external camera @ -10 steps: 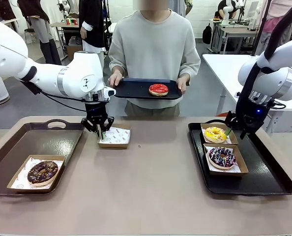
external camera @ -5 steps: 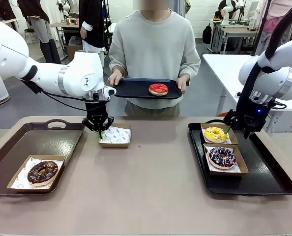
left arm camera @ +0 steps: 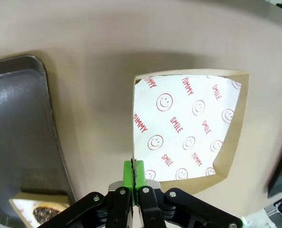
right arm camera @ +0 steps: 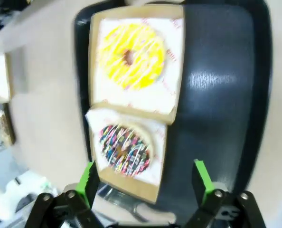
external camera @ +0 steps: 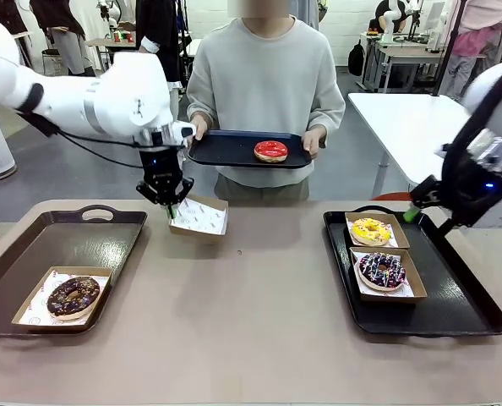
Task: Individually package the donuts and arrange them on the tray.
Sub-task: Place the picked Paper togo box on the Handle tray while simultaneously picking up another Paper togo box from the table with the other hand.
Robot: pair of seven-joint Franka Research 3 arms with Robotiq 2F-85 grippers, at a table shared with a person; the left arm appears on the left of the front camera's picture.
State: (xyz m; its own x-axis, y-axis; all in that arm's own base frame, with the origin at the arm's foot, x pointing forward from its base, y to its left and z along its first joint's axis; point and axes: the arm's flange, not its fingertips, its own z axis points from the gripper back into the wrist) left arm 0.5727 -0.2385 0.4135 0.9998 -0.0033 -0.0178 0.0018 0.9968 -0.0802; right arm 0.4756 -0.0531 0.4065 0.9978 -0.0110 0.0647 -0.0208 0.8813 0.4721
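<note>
My left gripper (external camera: pixel 168 207) is shut on the near-left wall of an empty cardboard box (external camera: pixel 199 217) lined with smiley paper, holding it tilted just above the table. In the left wrist view the pads (left arm camera: pixel 134 172) pinch the box (left arm camera: pixel 188 128) wall. The red donut (external camera: pixel 270 150) lies on a black tray (external camera: pixel 226 152) held by the person. The yellow donut (external camera: pixel 370 230) and the sprinkled purple donut (external camera: pixel 382 269) sit boxed on the right tray (external camera: pixel 454 296). My right gripper (external camera: pixel 428 216) hangs open above that tray's far right; below it lie the yellow donut (right arm camera: pixel 131 56) and the sprinkled one (right arm camera: pixel 125 149).
The chocolate donut (external camera: pixel 73 295) sits in its box on the brown left tray (external camera: pixel 82 241), whose corner (left arm camera: pixel 17 128) lies beside the lifted box. The person stands at the far edge with both hands on the black tray. Bare table lies between the two trays.
My left gripper closed on the empty box and lifted it, tilting it off the table. My right gripper opened wide and pulled up and right, away from the yellow donut's box.
</note>
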